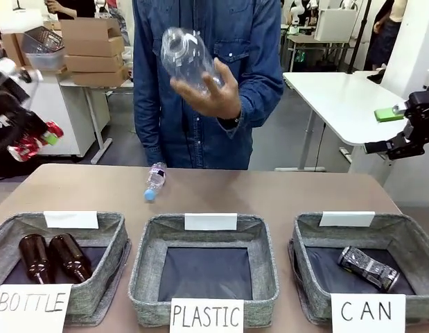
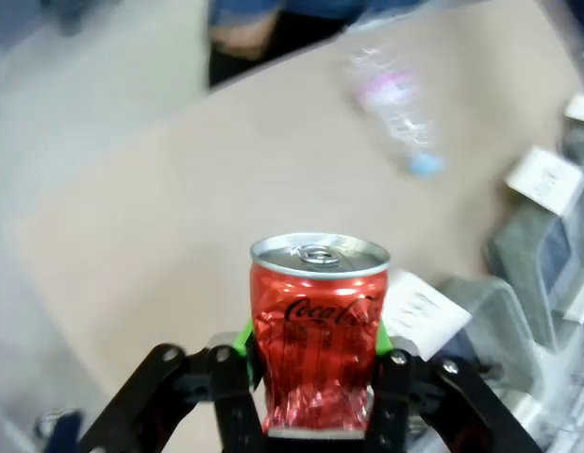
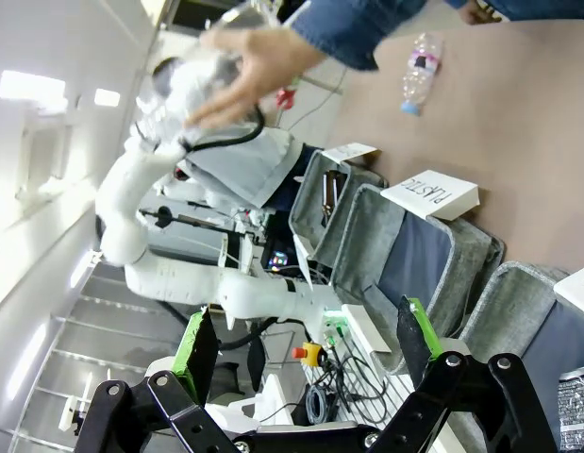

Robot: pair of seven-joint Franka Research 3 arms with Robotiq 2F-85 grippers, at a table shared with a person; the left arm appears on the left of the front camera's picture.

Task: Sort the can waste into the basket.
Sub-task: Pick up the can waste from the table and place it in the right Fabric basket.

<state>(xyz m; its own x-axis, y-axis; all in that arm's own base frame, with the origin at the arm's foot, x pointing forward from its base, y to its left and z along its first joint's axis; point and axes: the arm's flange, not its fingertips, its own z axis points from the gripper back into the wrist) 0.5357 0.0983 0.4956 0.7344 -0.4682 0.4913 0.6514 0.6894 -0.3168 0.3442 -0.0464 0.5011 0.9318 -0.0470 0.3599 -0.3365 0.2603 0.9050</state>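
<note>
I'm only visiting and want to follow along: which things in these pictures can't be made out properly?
- Front view: the left gripper and the crushed red metal can it grips are smeared by motion blur.
- Left wrist view: the small clear plastic bottle's pink label is too blurred to read.
- Right wrist view: the dark patterned crushed can in the grey fabric CAN basket is cut off by the picture's edge.

Soft, even overhead light fills the room and shadows are faint. In the front view the left gripper (image 1: 37,139) smears with motion blur. Between its fingers the red can (image 2: 318,330) is sharp, but the table (image 2: 178,236) beyond swims. Past the right gripper (image 3: 306,330), ceiling lamps (image 3: 32,87) glare and lines bend.
</note>
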